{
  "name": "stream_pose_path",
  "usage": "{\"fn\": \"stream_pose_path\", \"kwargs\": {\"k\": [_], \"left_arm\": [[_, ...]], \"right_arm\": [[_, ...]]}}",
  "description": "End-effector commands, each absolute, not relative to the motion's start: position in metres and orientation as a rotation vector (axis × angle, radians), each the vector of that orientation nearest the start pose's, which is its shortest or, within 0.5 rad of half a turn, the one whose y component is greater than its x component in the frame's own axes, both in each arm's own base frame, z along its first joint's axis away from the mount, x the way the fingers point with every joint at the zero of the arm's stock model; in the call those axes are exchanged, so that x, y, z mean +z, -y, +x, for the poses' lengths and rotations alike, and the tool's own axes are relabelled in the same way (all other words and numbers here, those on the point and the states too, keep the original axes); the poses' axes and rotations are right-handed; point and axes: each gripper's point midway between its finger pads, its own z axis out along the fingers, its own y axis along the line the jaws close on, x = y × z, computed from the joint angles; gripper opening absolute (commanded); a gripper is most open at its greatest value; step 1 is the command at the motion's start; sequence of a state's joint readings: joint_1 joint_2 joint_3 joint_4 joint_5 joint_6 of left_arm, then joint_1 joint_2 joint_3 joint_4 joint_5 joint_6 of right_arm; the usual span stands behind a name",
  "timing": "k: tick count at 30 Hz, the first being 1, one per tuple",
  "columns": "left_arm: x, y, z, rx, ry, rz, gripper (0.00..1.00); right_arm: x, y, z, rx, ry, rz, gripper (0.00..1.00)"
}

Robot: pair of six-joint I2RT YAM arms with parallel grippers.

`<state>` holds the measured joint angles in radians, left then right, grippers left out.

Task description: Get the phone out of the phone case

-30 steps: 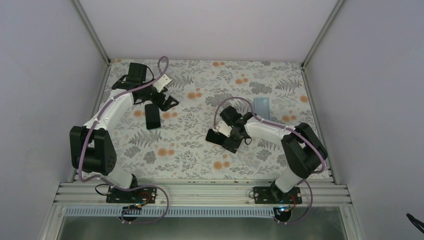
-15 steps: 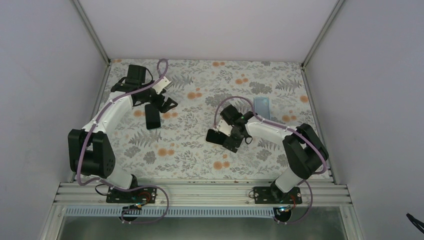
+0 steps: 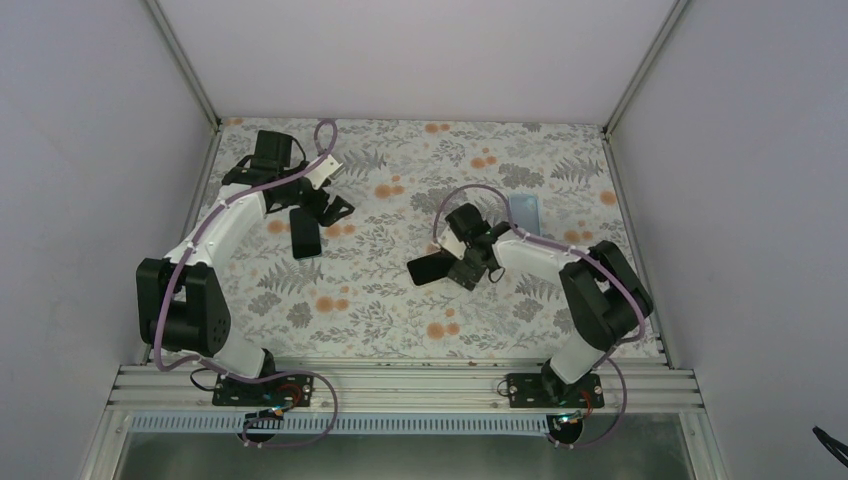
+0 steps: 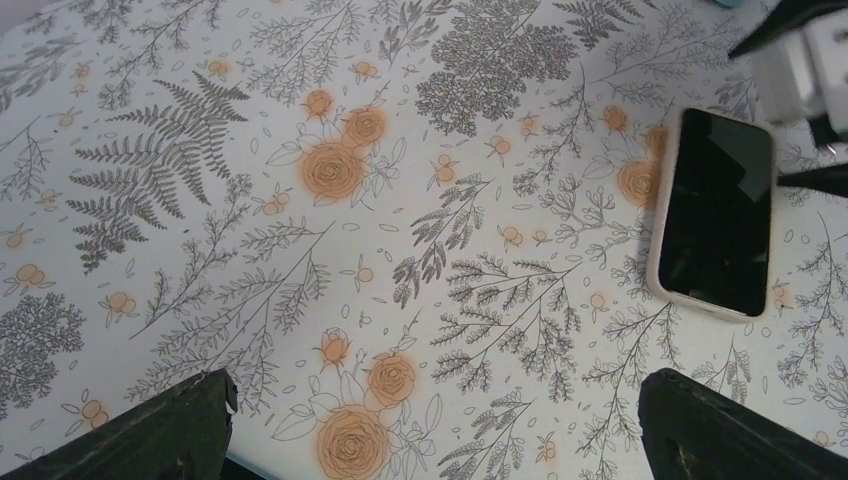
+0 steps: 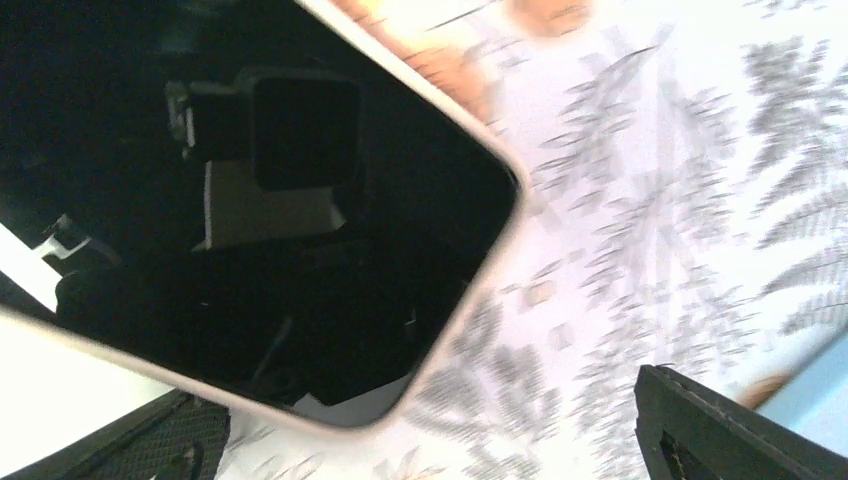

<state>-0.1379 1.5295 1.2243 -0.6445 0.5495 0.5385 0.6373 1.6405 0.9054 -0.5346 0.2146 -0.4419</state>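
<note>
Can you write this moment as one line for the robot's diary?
left gripper: open, above table | right gripper: open, at phone | phone: in beige case | task: not yet done

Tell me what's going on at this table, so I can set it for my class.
The job is getting a phone out of its case. The right gripper, open, is right at a phone in a beige case, which lies screen up on the floral table; the case is still on. The left gripper hangs open near a second dark phone. A light blue flat item lies farther back.
</note>
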Motion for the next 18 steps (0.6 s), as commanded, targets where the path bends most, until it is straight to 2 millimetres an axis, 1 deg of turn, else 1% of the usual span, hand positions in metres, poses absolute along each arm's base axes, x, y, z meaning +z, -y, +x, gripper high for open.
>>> {"fn": "stream_pose_path", "kwargs": {"k": [1,4,6,12,15,17,18], "left_arm": [[0.189,0.144,0.378,-0.495,-2.141,1.004,1.0],[0.187,0.145,0.379,-0.503,-2.141,1.001,1.0],[0.185,0.145,0.38,-0.508,-2.143,0.997,1.0],[0.177,0.144,0.381,-0.5,-2.152,0.994,1.0],[0.173,0.143,0.38,-0.496,-2.16,0.997,1.0],[0.171,0.141,0.378,-0.488,-2.162,1.001,1.0],[0.17,0.14,0.378,-0.483,-2.163,1.002,1.0]], "right_arm": [[0.008,-0.145,0.33,-0.448,-2.43,-1.307,1.0],[0.002,-0.154,0.345,-0.438,-2.431,-1.321,1.0],[-0.006,-0.164,0.352,-0.397,-2.451,-1.34,1.0],[-0.015,-0.194,0.38,-0.332,-2.469,-1.336,1.0],[-0.017,-0.213,0.385,-0.256,-2.476,-1.362,1.0],[-0.016,-0.227,0.384,-0.201,-2.469,-1.39,1.0],[-0.017,-0.233,0.38,-0.17,-2.47,-1.414,1.0]]}}
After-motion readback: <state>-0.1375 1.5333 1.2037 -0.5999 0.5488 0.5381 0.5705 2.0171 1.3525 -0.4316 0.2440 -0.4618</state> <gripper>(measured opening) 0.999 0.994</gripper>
